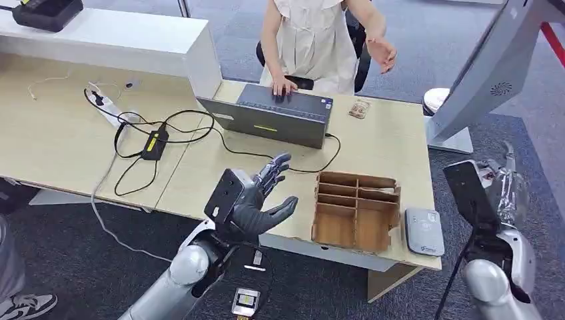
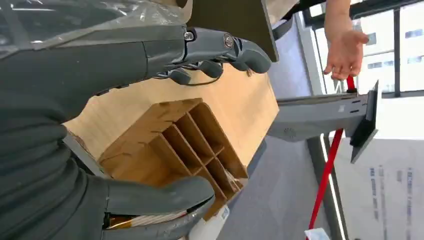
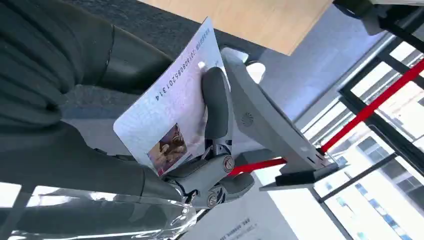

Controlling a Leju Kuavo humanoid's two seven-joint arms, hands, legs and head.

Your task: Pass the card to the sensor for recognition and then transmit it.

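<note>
**Card in the right hand, off the table's right end**

The right hand (image 3: 200,150) pinches the ID card (image 3: 170,115), fingers pressed on its face, beyond the table (image 1: 386,143). The card reader (image 1: 424,231) lies at the near right corner. The left hand (image 1: 256,200) hovers spread, holding nothing. The card looks light, stiff and slick; hold it by its edges.

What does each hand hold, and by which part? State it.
The right hand pinches the card toward the end away from its photo, a finger across its face. The left hand holds nothing, fingers spread.
</note>
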